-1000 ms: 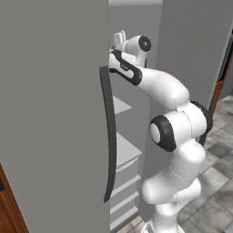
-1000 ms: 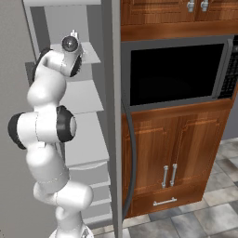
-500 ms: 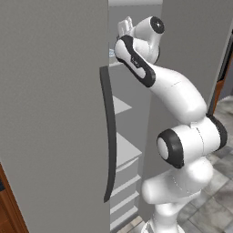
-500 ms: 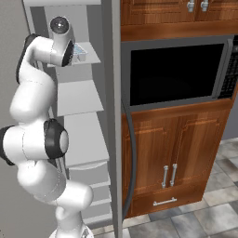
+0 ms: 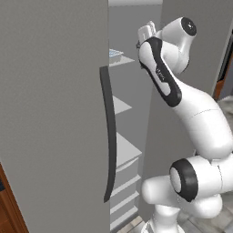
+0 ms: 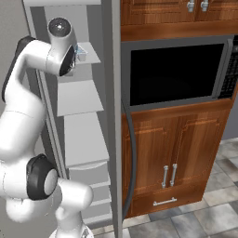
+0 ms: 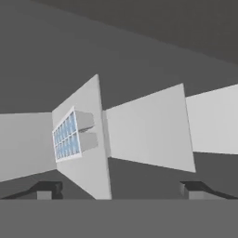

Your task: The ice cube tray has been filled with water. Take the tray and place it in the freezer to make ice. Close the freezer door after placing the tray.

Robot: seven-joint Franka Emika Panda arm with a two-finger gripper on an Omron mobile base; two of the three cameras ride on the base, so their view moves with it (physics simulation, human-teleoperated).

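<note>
Inside the open freezer (image 6: 69, 139), the ice cube tray (image 7: 65, 135) lies on an upper white shelf (image 7: 88, 153); the gripper (image 7: 121, 189) hangs just before it, jaws wide apart, holding nothing.

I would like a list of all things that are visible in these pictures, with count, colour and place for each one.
ice cube tray: one, white with pale-blue compartments, lying on an upper freezer shelf, apart from the gripper.
freezer: one, light grey, its right door standing open with a long dark handle.
shelves: several, white, stacked inside the freezer.
microwave: one, black, set in the cabinets right of the freezer.
cabinets: brown wood with silver handles, above and below the microwave.
floor: grey tiles.
gripper: one, dark fingertips, open, in front of the shelves.
</note>
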